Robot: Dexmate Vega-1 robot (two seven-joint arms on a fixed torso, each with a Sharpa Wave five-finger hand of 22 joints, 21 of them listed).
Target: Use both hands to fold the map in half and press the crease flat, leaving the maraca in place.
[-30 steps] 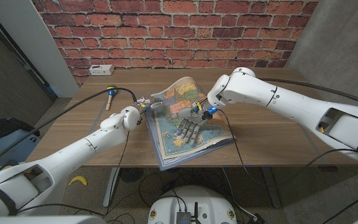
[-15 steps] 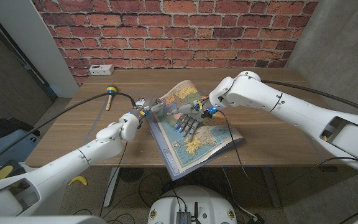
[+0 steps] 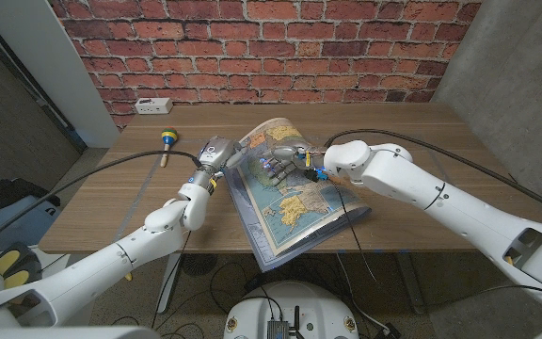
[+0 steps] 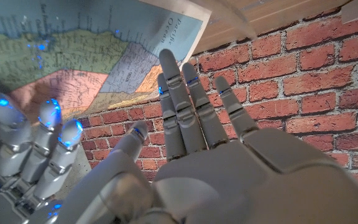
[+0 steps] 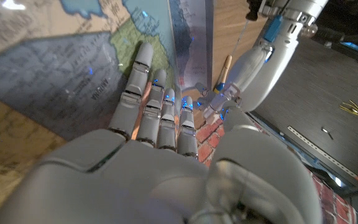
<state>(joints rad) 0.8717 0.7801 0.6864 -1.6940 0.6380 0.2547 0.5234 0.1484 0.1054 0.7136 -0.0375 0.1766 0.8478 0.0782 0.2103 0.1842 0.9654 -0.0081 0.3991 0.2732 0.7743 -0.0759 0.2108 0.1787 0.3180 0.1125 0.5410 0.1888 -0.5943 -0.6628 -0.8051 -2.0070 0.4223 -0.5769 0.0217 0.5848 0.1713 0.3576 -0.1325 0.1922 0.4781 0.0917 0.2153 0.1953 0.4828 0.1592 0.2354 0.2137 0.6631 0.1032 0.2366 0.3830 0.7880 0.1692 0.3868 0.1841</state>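
Observation:
The colourful map (image 3: 294, 207) lies mid-table, its far part lifted and curled over, its near corner past the table's front edge. My left hand (image 3: 219, 151) is at the map's far left edge beside the raised flap. In the left wrist view its fingers (image 4: 188, 112) reach out straight toward the map (image 4: 73, 43), gripping nothing. My right hand (image 3: 285, 168) is over the map, fingers (image 5: 160, 112) stretched along the printed sheet (image 5: 55, 68). The maraca (image 3: 166, 143) lies at the far left, apart from both hands.
A white socket box (image 3: 151, 102) sits at the table's (image 3: 422, 141) far left edge, against the brick wall. Cables trail from both wrists across the wood. Bare tabletop lies to the right of the map and along the left front.
My left hand has moved away from me to the map's far left edge. The right arm has risen a little, its hand shifting up the map. The map has slid toward the front edge.

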